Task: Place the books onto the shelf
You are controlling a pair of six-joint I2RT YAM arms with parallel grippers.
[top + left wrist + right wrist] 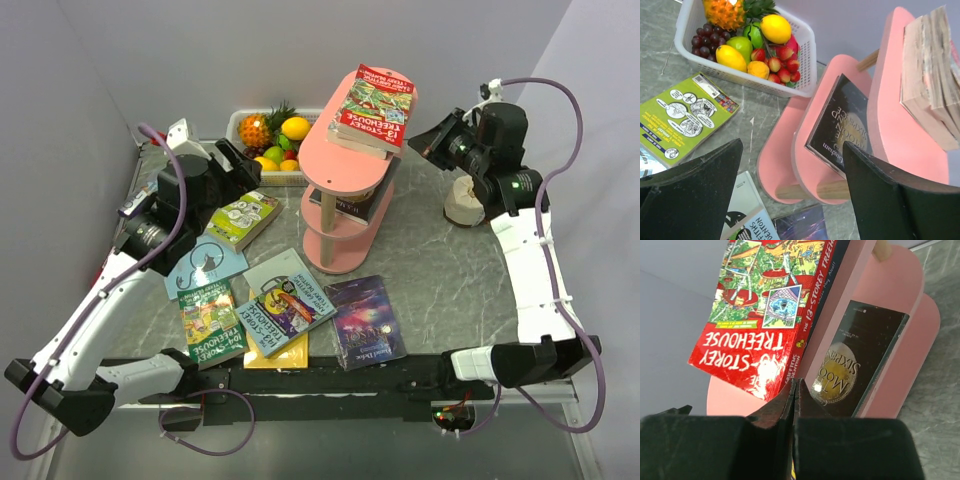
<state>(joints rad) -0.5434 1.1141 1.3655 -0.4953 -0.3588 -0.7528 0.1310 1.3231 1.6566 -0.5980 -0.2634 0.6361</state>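
Far left: left hand (240, 170) spread wide, empty, hanging above the counter (440, 262) between the lime-green book (243, 218) and the shelf (335, 165). Probably lining up the next pick; nearest candidate by the look of it, that lime-green book. Best to come down over a free edge, pinch cover and pages together, lift clear before swinging across, and stay well off the fruit basket (809, 55) behind.

Below that, a loose fan of paperbacks flat on the counter: light-blue book (205, 265), green Treehouse (211, 325), second Treehouse (285, 305) lying over a yellow book (275, 352), then the purple galaxy book (365, 322) near the shelf's foot. Overlaps in there, so top ones first.

Centre: shelf upright, dark book (350, 200) lying on the middle tier, red Treehouse (372, 108) up top on what seems another volume, poking out past the pink rim. A touch precarious, at a guess.

Far right: right hand (794, 390) with fingers pressed tight together, gripping nothing, tip right by the red Treehouse's near corner in the wrist view. Cannot tell whether touching. Seemingly set for a nudge: push slow and level, square to the book's edge, towards the middle of the tier. No jabbing, or risk sliding the stack off the far side or rocking the shelf.
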